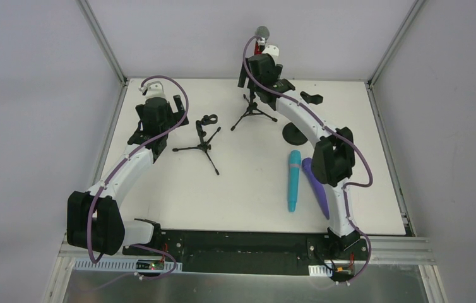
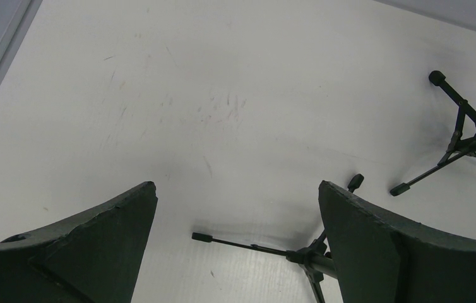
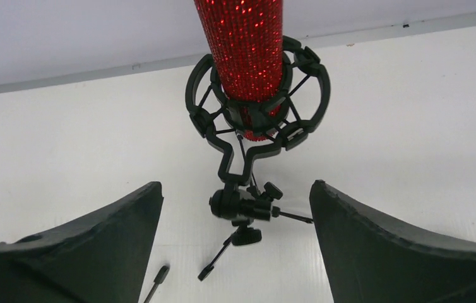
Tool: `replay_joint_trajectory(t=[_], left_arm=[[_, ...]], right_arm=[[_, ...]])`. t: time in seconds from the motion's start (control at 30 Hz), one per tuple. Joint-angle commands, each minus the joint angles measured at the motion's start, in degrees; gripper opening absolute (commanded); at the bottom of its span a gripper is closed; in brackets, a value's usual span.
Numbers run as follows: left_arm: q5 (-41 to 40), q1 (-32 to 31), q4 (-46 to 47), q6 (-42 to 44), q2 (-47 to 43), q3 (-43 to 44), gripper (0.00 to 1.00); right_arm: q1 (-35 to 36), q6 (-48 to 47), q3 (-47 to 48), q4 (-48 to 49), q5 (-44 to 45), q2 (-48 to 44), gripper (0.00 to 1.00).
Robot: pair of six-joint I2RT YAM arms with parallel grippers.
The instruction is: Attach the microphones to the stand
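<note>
Red microphone (image 3: 248,50) sits in the stand (image 3: 238,205), right fingers (image 3: 96,252) wide, clear both sides; left fingers (image 2: 84,252) wide too.

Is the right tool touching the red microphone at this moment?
Apart. In the right wrist view, both fingers of the right tool stand wide, and white table shows between each finger and the red microphone, which sits in the stand's black clip.

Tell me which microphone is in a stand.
The red microphone, upright in the far tripod's mount; the cyan microphone and purple microphone lie on the table.
</note>
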Motion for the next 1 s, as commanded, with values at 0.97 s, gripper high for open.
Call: replay_joint_trajectory(t=[0.97], left_arm=[[1.1,0.1,4.3,2.4,-2.6,0.5,0.99]], right_arm=[[-14.1,17.3,-47.2,-4.6,-21.7,-54.7,0.99]])
